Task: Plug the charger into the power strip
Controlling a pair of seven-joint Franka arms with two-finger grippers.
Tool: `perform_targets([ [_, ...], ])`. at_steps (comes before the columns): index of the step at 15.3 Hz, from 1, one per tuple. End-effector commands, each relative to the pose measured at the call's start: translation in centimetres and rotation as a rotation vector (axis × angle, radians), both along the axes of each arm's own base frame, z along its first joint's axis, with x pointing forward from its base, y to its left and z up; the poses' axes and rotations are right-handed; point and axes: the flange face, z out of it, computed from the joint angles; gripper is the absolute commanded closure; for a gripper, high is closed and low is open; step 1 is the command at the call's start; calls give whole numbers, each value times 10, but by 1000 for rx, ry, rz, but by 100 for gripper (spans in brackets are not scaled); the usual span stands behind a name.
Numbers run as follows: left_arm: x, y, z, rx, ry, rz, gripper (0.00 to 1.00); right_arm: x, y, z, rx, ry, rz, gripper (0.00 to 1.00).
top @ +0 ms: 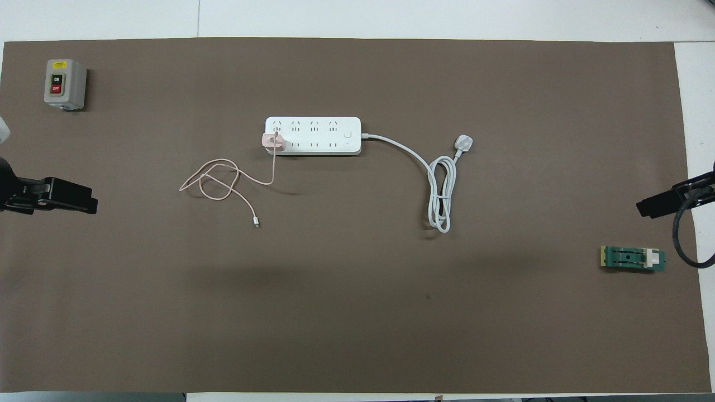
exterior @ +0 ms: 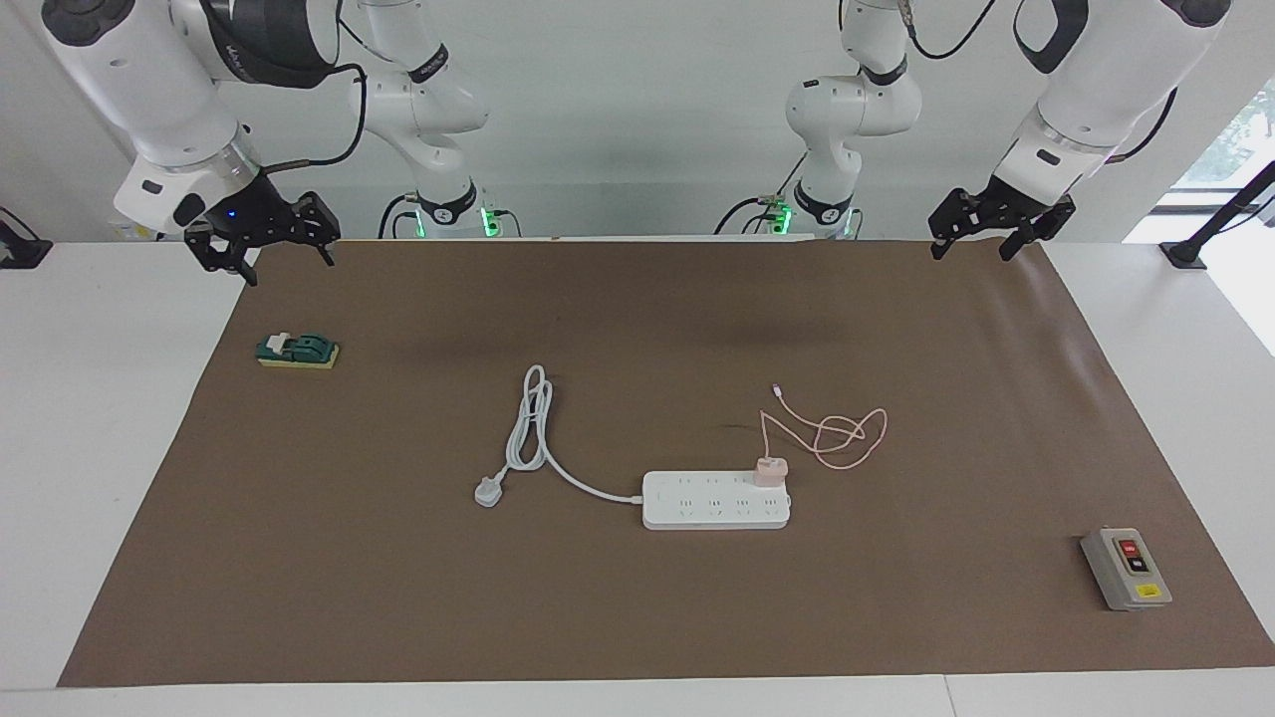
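Pink charger point(exterior: 770, 470) well apart from jaws

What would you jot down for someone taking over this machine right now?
Left gripper: open, empty, raised over the middle of the mat's edge at its own end. Right gripper: open, empty, raised over the middle of the edge at its end. Both arms wait.
Pink charger stands on the white power strip mid-mat, seated in the end socket toward the left arm's side; its pink cable lies looped nearer the robots.
Done: plugging in looks finished.
Left: nothing obvious; how deep the prongs sit cannot be seen.
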Motion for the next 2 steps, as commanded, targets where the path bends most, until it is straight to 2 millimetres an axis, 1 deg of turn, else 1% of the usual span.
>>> perform_targets([
  [1,-6,3,1,-11,-2,-11,0,-4,0,1,-13,9,12,0],
  [2,-6,3,2,-11,-4,-11,0,-4,1,1,-13,9,14,0],
])
